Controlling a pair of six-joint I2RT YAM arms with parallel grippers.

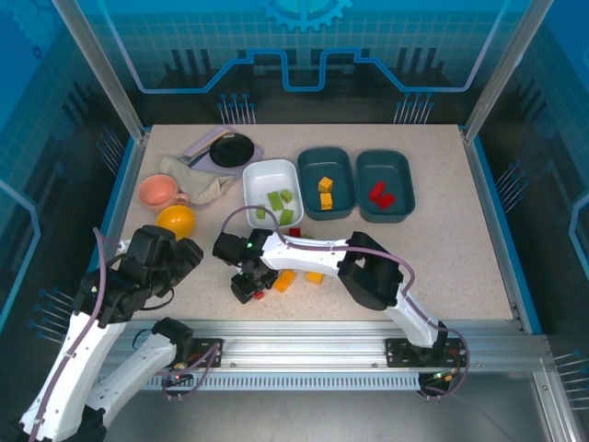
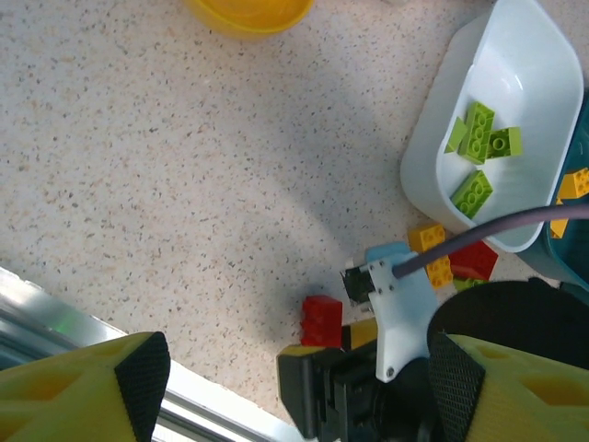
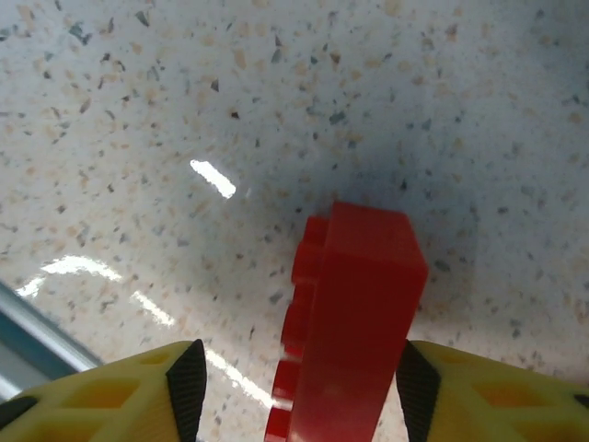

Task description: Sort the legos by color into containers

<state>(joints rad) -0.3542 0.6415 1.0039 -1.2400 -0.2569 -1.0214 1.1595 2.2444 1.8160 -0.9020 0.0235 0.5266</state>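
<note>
My right pincer (image 3: 296,387) straddles a red lego (image 3: 359,304) on the table (image 3: 138,110), jaws not yet clamped; my left pincer (image 2: 299,387) hangs released and empty nearby.

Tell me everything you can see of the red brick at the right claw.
The red brick is glossy plastic, blocky, with studs showing along one side face, so it seems to lie on edge. It rests on the speckled table, between the fingers of the right claw. One pad is close beside it and the other pad stands clear with a gap.
</note>
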